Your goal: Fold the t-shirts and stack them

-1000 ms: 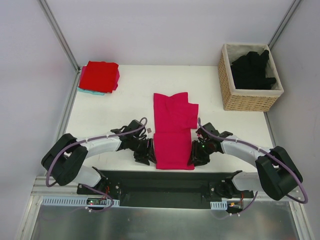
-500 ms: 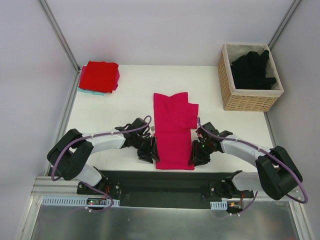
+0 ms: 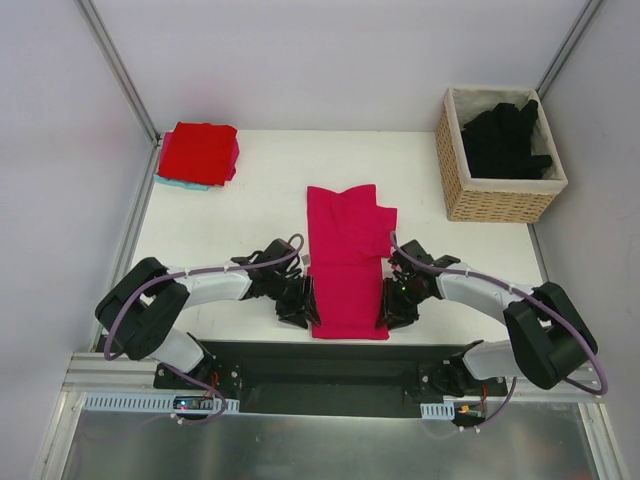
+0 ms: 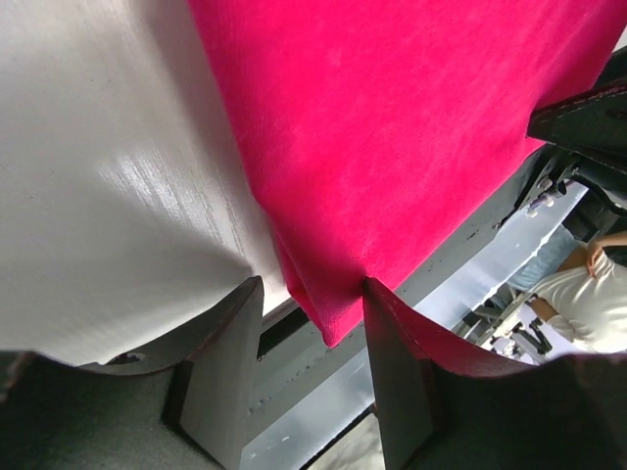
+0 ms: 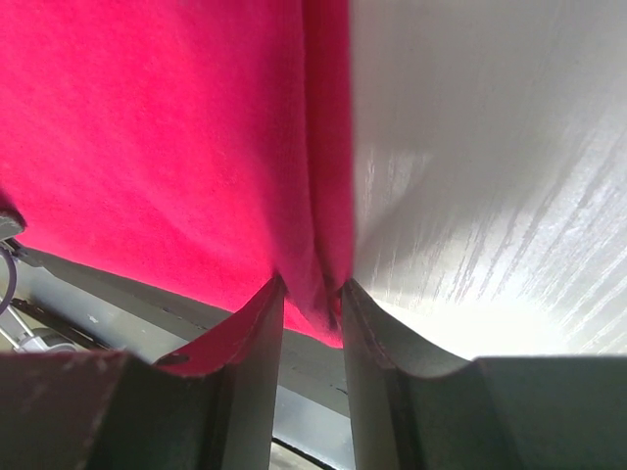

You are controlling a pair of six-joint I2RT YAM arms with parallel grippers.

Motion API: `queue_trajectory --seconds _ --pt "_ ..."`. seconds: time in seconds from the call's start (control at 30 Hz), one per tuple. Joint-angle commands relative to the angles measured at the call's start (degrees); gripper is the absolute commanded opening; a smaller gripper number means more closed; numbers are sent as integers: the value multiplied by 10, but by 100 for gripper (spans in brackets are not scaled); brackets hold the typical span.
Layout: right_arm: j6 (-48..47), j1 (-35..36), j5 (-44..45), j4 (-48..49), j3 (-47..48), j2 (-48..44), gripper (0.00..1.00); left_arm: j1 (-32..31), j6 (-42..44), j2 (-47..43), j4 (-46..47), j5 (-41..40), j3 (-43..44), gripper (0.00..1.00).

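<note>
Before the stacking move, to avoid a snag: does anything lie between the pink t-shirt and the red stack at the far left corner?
Nothing visible: only table surface separates the pink t-shirt from the red stack.

Plain magenta-pink soft cloth t-shirt (image 3: 346,262), uniform colour. Folded bright red cloth t-shirt (image 3: 199,150), plain; teal cloth (image 3: 182,183) edge beneath. Plain black cloth t-shirts (image 3: 505,138). Tan woven wicker basket (image 3: 495,203), pale lining. White table (image 3: 230,215), faint grain streaks.

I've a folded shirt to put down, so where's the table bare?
Bare table lies between the red stack and the magenta shirt, between that shirt and the wicker basket, and along the far edge. Crowded: the near edge, where the left gripper and right gripper flank the shirt's corners.
</note>
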Motion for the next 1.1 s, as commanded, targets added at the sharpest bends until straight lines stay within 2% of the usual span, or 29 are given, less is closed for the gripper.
queue_trajectory --seconds 0.0,0.23,0.5,0.6,0.63,0.7,0.73,0.77,1.07 --pt "-12 -1 6 -13 27 12 32 -10 -14 13 30 10 -10 44" --pt "-18 -2 5 -17 38 26 32 -14 -16 35 50 12 -19 39" --pt "-21 -2 2 -18 58 42 30 -15 -7 54 64 27 -16 11" --pt "-24 -2 -2 -17 66 47 27 -14 -2 51 60 27 -14 2" --pt "-24 -2 -4 -17 66 48 21 -14 1 51 54 28 -13 0" --pt "-25 -2 -6 -21 72 48 13 -15 7 49 54 28 -6 0" --pt "-24 -1 -6 -24 74 48 3 -14 11 48 38 28 -4 0" --pt "-24 -1 -6 -31 77 49 1 -14 13 42 29 28 -2 0" --pt "-25 2 -13 -56 74 38 1 -15 12 4 -19 41 -7 0"
